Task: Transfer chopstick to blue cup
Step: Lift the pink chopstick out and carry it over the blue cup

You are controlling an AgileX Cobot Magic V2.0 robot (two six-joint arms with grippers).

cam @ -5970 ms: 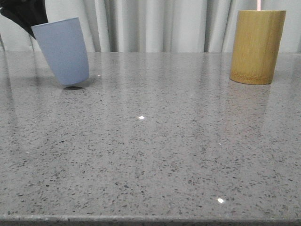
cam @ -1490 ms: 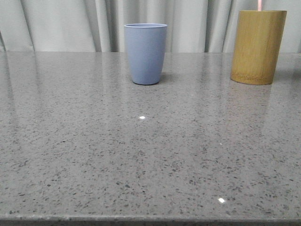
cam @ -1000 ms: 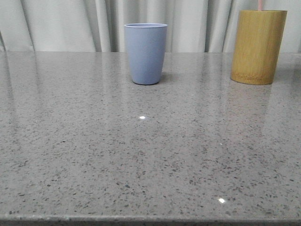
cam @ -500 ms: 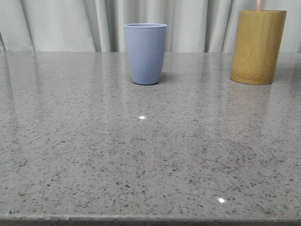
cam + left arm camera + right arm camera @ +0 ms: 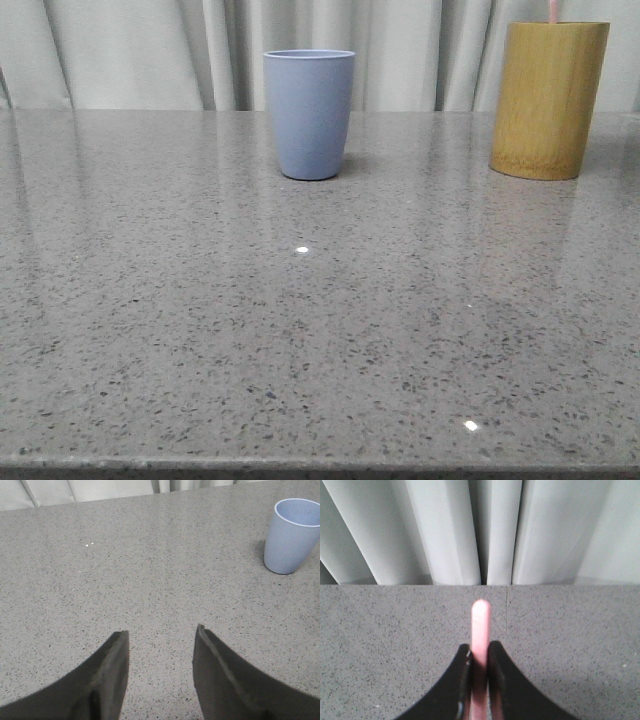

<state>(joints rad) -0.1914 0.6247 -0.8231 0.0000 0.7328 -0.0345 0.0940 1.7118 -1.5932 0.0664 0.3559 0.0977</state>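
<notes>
The blue cup point(image 5: 310, 114) stands upright at the back middle of the grey table, its mouth open. In the left wrist view the blue cup point(image 5: 290, 536) is far off to one side of my left gripper point(image 5: 161, 633), which is open over bare tabletop. My right gripper point(image 5: 479, 652) is shut on the pale pink chopstick point(image 5: 480, 625), whose rounded tip sticks out past the fingertips toward the curtain. In the front view a short pink piece of the chopstick point(image 5: 552, 10) shows above the bamboo cylinder's rim.
A tall yellow-brown bamboo cylinder point(image 5: 547, 99) stands at the back right of the speckled table point(image 5: 300, 330). A pale pleated curtain point(image 5: 150, 50) hangs behind the table's far edge.
Six seconds ago the blue cup hung tilted in a gripper at the far left; since 1.5 s ago it stands upright at the back middle. Only the chopstick has moved slightly in the last frames.
</notes>
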